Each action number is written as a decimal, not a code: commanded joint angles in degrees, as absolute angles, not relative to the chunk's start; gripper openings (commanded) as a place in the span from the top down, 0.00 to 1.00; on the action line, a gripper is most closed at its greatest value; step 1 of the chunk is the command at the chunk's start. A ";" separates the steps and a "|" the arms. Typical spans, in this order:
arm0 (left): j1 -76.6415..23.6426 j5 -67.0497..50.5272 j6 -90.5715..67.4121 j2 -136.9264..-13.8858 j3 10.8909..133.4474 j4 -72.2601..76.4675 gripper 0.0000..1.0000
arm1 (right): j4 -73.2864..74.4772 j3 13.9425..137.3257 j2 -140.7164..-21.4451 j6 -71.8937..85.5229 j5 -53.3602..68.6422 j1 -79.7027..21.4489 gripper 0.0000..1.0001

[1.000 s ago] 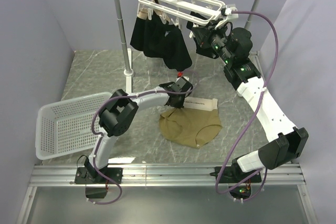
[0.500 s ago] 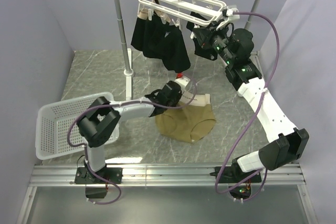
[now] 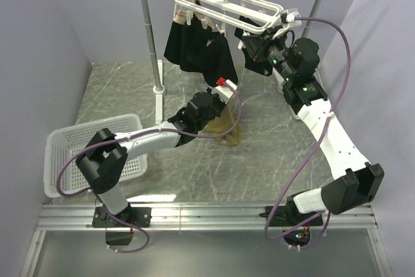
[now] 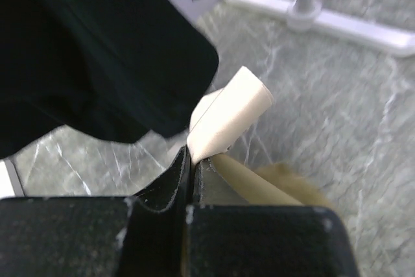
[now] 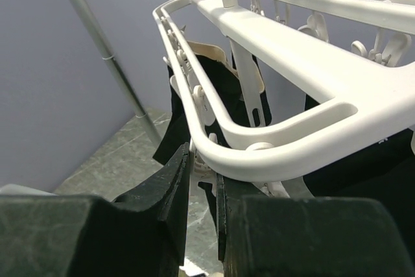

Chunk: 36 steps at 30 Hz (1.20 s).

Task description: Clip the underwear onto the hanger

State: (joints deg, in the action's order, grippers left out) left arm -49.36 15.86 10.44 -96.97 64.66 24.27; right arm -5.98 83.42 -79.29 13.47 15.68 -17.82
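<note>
left gripper [image 4: 192,160] is pinching the underwear [image 4: 230,116] by its waistband; right gripper [image 5: 202,160] is sitting under the hanger [image 5: 292,63], jaws narrowly apart, grip unclear.

Looks like a robotics lab test cell, not anyone's laundry room. Plain lilac partition walls [image 3: 45,63] box in a marble-look tabletop [image 3: 194,180] behind and either side of a little metal pole rack [image 3: 150,37]. In front of the rack, the left arm [image 3: 149,139] and right arm [image 3: 331,137] are bolted to an aluminium rail [image 3: 207,215], purple cables [image 3: 347,53] looping off them. A hanger [image 3: 224,6] hooks on the rack; a basket [image 3: 91,123] sits to its left.
</note>
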 commanded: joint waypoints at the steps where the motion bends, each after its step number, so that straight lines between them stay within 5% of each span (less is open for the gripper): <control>1: -49.48 13.29 10.12 -91.77 67.59 27.77 1.00 | -7.82 81.74 -76.64 15.29 19.16 -16.44 1.00; 36: -43.42 6.94 -8.26 -87.89 82.35 18.37 1.00 | -13.09 80.16 -76.11 22.76 24.70 -14.77 1.00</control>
State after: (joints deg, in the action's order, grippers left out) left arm -43.68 8.62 -6.24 -89.69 78.72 16.34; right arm -10.76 80.25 -77.32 21.50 23.05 -15.16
